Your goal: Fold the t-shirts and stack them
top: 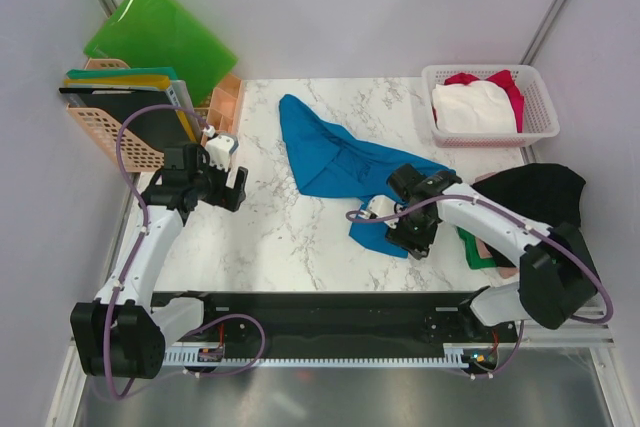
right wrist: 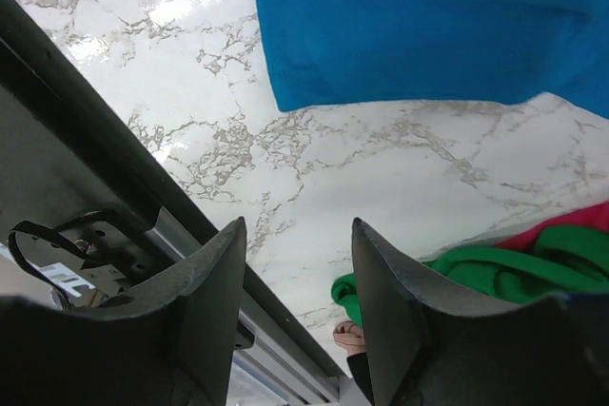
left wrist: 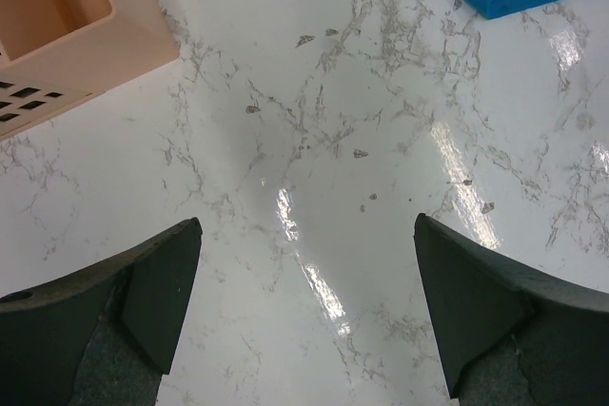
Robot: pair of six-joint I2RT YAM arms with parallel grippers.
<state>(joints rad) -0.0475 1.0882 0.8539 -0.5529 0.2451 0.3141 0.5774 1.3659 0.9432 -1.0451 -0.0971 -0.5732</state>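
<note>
Blue t-shirt [right wrist: 428, 26] lies just beyond the right pincer [right wrist: 297, 230], whose jaws stand apart, gripping nothing.

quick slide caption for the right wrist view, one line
Right gripper, jaws apart and empty, over the marble table between the blue t-shirt and a bunched green t-shirt.

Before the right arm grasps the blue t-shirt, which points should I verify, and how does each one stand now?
1. Empty right fingers: ok, only marble shows between them.
2. Edge of blue t-shirt between right fingers: not ok, the cloth lies beyond their tips.
3. Open, empty left fingers: ok, above bare marble.
4. Flat blue t-shirt: not ok, it is bunched.
5. Gap between green t-shirt and right fingers: cannot tell, they lie very close.
</note>
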